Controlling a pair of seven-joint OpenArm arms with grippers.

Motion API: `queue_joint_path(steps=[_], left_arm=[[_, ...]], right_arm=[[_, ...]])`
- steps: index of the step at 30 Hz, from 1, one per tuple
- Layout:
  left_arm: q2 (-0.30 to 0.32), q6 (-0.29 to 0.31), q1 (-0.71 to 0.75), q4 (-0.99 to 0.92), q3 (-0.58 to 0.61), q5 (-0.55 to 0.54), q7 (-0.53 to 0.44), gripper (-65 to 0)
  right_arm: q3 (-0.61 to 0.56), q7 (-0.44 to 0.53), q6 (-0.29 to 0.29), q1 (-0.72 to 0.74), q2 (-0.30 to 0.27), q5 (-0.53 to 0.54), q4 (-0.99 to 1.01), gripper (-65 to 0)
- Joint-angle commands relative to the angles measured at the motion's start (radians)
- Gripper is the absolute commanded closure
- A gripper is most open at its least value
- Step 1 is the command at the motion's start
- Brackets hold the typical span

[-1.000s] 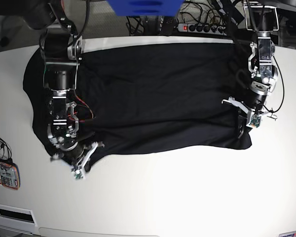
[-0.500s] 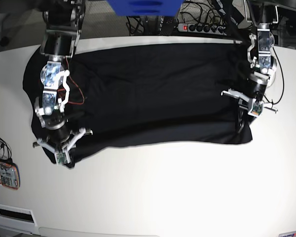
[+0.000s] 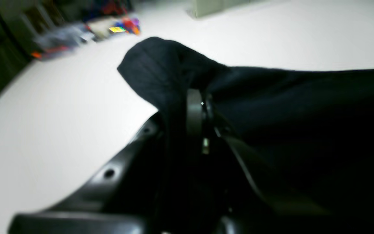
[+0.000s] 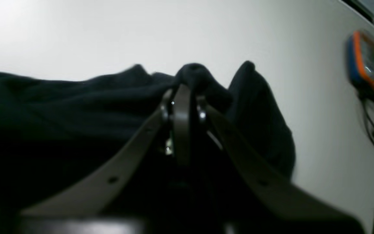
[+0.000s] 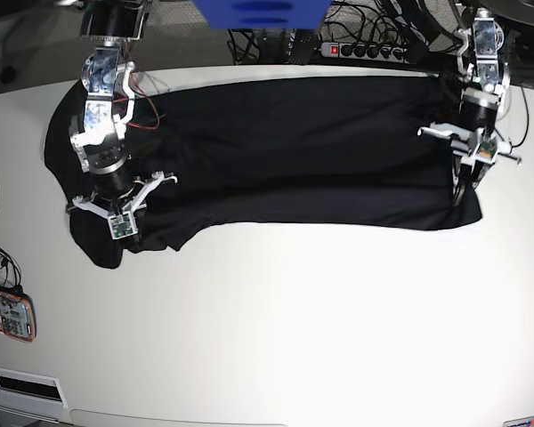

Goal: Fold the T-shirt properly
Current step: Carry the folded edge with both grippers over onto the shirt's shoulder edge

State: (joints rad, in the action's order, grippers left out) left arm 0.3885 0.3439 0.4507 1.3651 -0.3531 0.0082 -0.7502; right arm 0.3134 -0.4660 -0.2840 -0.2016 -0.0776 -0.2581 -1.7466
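The plain black, soft matte cloth T-shirt (image 5: 285, 151) lies spread across the upper part of the base view on the white, smooth worktop (image 5: 285, 338), its far edge along the worktop's back rim and its near edge running roughly level across the middle of the frame. The left hand (image 5: 470, 173), at the right of that view, is closed tight on a bunched corner of the cloth — the wrist view shows fabric mounded over the pinched fingertips (image 3: 194, 107). The right hand (image 5: 117, 227), at the left of the frame, is likewise clamped on a puckered fold of the T-shirt, with a loose flap of cloth hanging just beside its fingers (image 4: 182, 110). The main risk, judging from this, is uneven pull: the left-of-frame end sags lower and is more rumpled than the other, so the fold line may skew. A thin pinch could also slip, dropping a corner — or catch only one layer, leaving the layer beneath behind.
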Motion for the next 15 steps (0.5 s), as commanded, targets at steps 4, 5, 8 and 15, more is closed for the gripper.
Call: queue_joint_path(steps=[4,5,8,15], left_arm=[[0.013,-0.003,0.056,0.015,-0.01,-0.014,-0.088,0.0],[0.013,-0.003,0.063,0.015,-0.01,-0.014,-0.102,0.0],[0.013,-0.003,0.081,0.01,-0.01,-0.014,-0.131,0.0],[0.017,-0.003,0.11,0.007,-0.007,-0.014,-0.139,0.0]], right_arm=[[0.005,0.025,0.012,-0.025,-0.011,0.004,-0.06,0.0],[0.005,0.025,0.012,-0.032,-0.011,0.004,-0.069,0.0],[0.005,0.025,0.012,-0.06,-0.011,0.003,-0.105,0.0],[0.007,0.025,0.012,-0.16,-0.011,0.003,-0.14,0.0]])
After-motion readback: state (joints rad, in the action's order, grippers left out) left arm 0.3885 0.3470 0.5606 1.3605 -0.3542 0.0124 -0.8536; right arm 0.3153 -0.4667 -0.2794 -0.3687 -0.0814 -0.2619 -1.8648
